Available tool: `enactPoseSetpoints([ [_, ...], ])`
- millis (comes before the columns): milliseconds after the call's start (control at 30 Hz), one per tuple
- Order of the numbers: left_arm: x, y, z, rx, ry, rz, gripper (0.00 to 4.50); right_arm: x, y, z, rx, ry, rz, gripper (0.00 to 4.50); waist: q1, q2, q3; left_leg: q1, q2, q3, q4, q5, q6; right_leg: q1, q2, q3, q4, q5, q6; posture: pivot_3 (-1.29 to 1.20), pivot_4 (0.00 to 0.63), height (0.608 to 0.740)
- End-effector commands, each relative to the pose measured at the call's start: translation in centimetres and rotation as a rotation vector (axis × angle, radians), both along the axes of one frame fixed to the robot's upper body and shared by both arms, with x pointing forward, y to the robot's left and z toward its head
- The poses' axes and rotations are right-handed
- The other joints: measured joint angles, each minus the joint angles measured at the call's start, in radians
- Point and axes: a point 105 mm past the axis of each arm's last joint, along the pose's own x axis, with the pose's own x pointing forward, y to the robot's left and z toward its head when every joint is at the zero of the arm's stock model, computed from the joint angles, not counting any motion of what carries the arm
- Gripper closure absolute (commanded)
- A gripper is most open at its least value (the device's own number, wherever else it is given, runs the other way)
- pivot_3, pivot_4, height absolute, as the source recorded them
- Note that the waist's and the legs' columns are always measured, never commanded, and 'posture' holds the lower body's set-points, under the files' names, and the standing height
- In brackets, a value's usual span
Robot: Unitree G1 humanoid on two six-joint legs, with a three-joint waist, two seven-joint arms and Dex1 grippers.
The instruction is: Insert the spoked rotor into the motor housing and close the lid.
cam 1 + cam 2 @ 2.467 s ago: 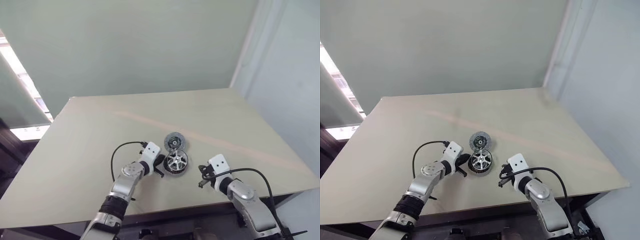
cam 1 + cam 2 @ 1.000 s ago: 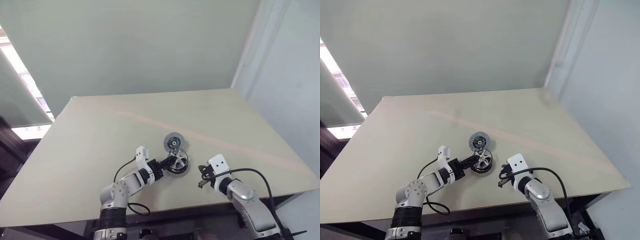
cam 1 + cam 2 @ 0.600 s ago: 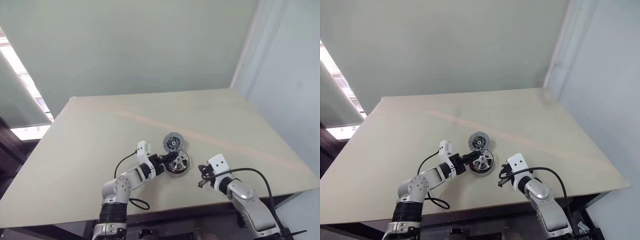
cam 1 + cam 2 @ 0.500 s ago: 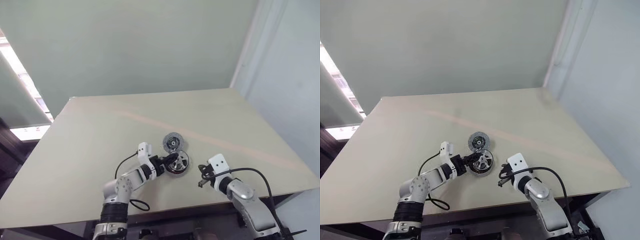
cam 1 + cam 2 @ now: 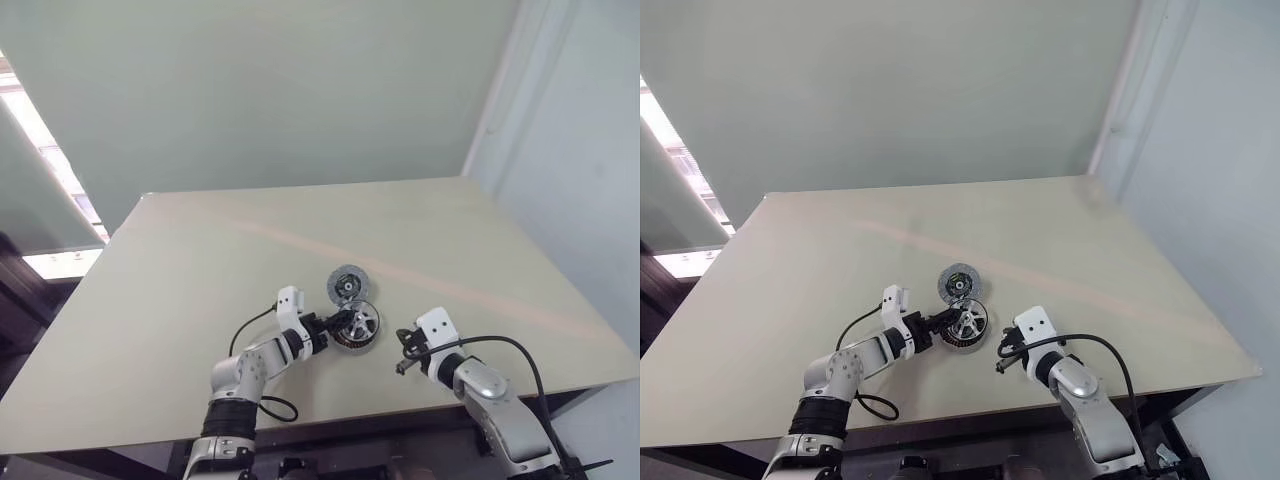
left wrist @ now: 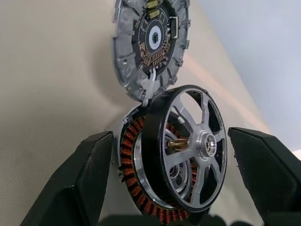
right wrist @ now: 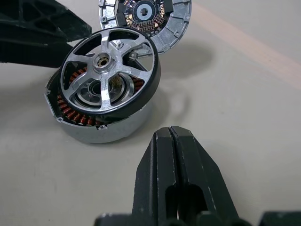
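1. I am looking down on a broad beige table [image 5: 200,290]; everything I am working with sits in a small cluster near its front edge, within easy reach of both arms.
2. My left gripper [image 6: 174,160] reaches in from the left with its fingers spread wide, one on each side of the rotor and housing without clearly touching them. I judge it is placed to steady or press the rotor.
3. My right gripper [image 7: 171,165] rests low, near the stack on its right side, with its fingers pressed together and holding nothing. I judge it is simply parked out of the way.
4. The motor housing [image 7: 101,129] sits flat on the table, its copper-brown windings showing around the edge.
5. The spoked rotor [image 7: 110,75], silver with a black rim, lies on top of the housing but tilted and off-centre, so windings show on one side. I judge it is only partly seated and needs squaring up.
6. The lid [image 6: 150,42], a grey disc with a dark centre, lies on the table just behind the housing, touching or nearly touching it, not yet fitted.
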Motion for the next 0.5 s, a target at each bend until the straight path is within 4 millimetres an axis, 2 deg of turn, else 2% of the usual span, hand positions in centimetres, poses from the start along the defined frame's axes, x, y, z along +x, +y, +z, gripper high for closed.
enactPoseSetpoints([
  [33,0.3,-1.3,1.3,-0.021,-0.052,-0.051,0.33,0.5,0.3,1.5,0.012,-0.063,0.003,4.50,0.000,0.000,0.000,0.000,0.000,0.000,0.000,0.000,0.000,0.000,0.000,0.000,0.000,0.000,0.000,0.00,0.000,0.740],
  [500,0.2,-1.2,2.4,-0.015,-0.175,-0.080,0.33,0.4,0.2,1.3,0.015,-0.056,0.000,4.50,0.000,0.000,0.000,-0.001,0.000,0.000,0.000,0.000,0.000,0.000,0.000,0.000,0.000,0.000,0.000,0.00,0.000,0.740],
])
